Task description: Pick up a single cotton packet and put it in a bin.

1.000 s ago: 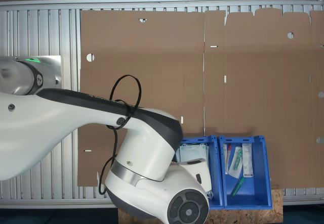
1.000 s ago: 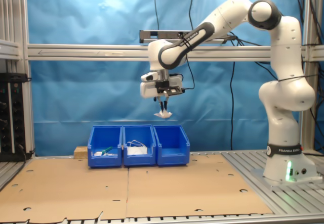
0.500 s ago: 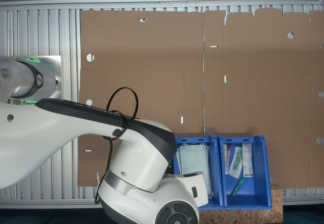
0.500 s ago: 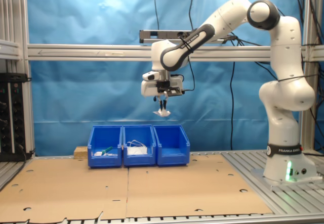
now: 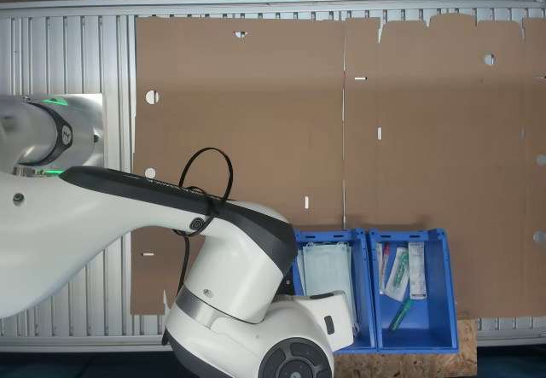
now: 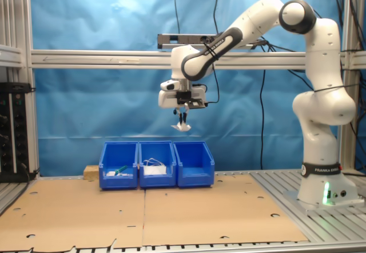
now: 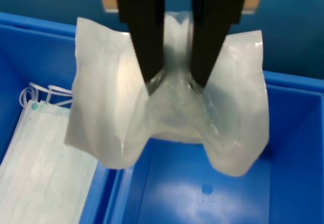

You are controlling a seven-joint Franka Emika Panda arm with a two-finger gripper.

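We see the small, soft white cotton packet pinched at its puffy middle between the two black fingers of the gripper, whose jaws are nearly closed on it so that the crinkled plastic bunches and folds down on either side. In the second exterior view the packet hangs from the gripper high in the air, well above the row of three blue rectangular open-top plastic bins.

In the wrist view, directly beneath the packet we look into a blue bin with a bare floor, and just beside it the neighbouring blue bin holds pale green face masks with white ear loops. In the second exterior view the bare bin is the one at the second exterior view's right end of the row.

The bins stand on flat brown cardboard sheets, and the white robot arm reaches over from its base at the second exterior view's right.
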